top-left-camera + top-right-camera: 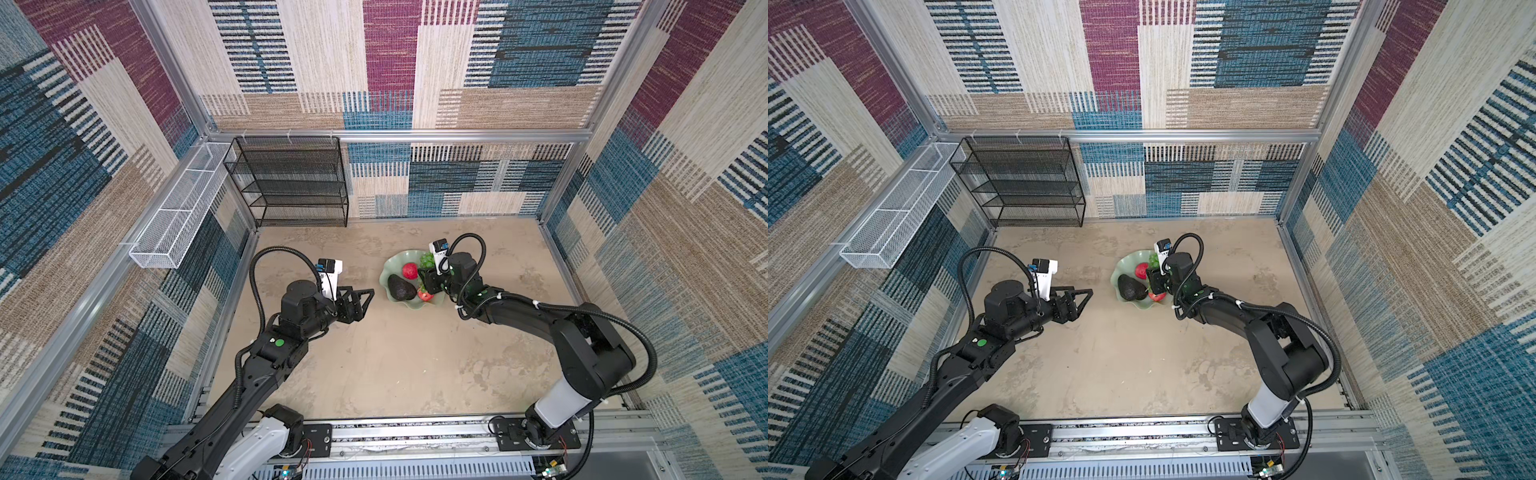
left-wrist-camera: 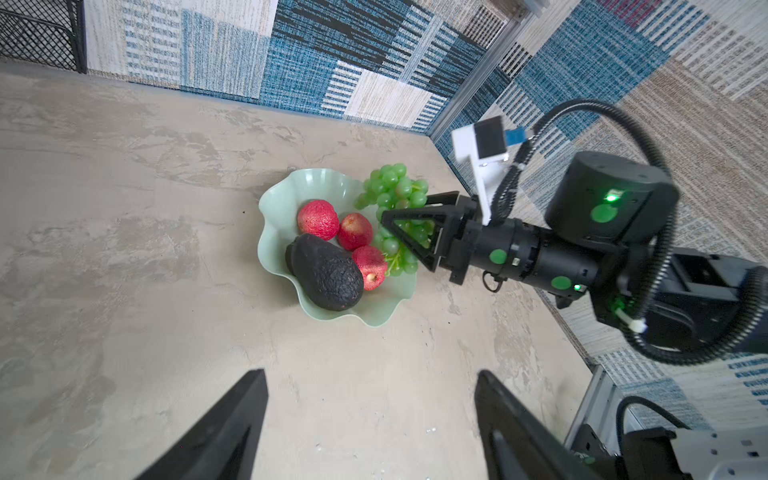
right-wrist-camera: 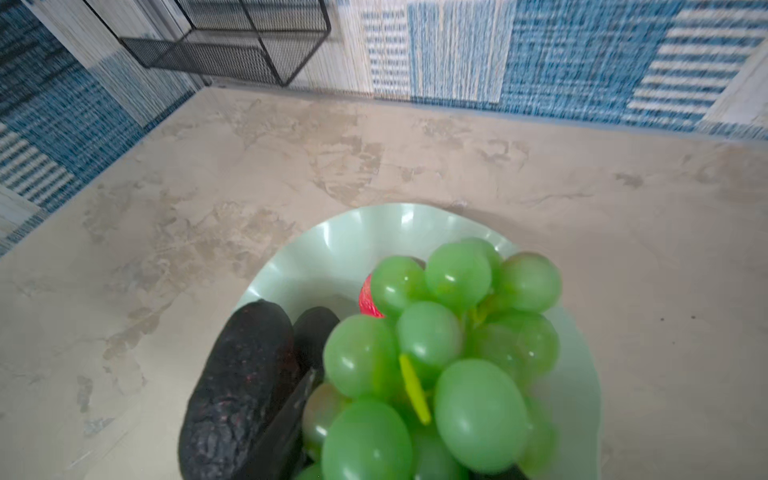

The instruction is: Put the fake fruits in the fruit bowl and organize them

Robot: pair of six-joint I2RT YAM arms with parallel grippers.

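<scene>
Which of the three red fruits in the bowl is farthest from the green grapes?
The red fruit by the avocado's narrow end, towards the bowl's open side. The other two red fruits sit closer, right beside the grapes.

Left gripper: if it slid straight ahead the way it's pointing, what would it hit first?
It's unclear what it would hit first on its way towards the fruit bowl. The left gripper hangs well above the table, so it should clear the rim, but whether it would clear the avocado too can't be told.
</scene>
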